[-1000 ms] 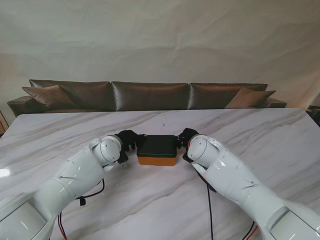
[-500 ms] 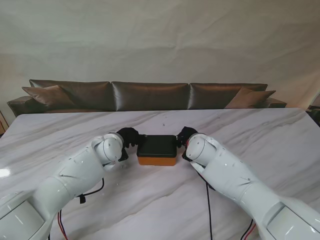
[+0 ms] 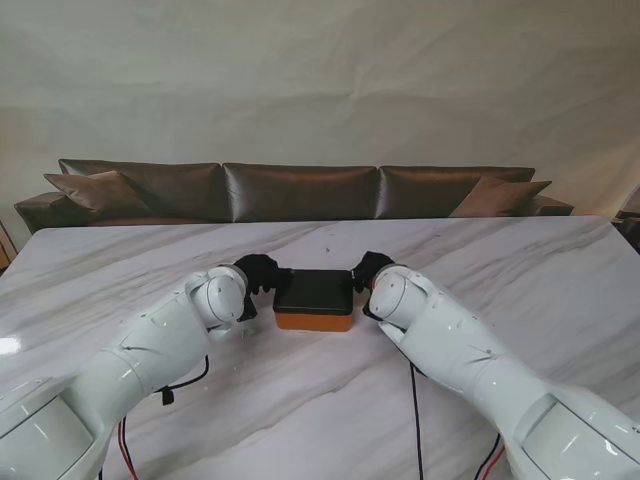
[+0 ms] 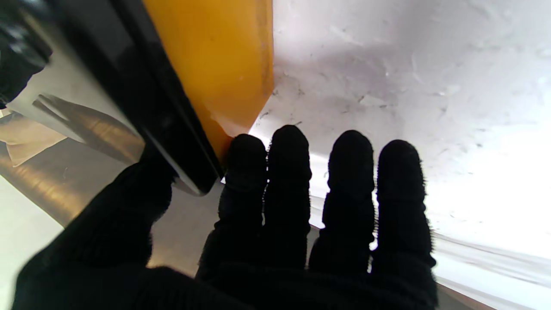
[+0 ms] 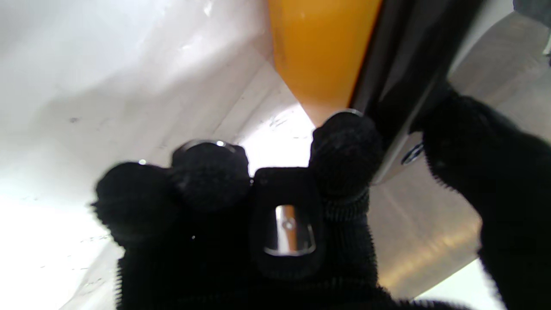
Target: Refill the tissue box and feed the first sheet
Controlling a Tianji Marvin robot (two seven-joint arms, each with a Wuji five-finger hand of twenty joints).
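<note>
Both arms crept inward; left hand and right hand now pinch the tissue box lid ends. Rigid, glossy, likely slippery; grip the lid edges.

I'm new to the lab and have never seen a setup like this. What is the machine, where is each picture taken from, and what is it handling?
It is a robot with two white arms ending in black-gloved five-finger hands. One picture looks down from a camera on its stand; the two close-ups come from a camera on each wrist and appear upside down.

On the white marble table sits an orange rectangular tissue box with a glossy black lid. The left hand is at the box's left end and the right hand at its right end.

In the close-ups each hand's thumb and fingers bracket a corner of the lid, seemingly gripping it. The lid looks closed, and no tissues are visible.
</note>
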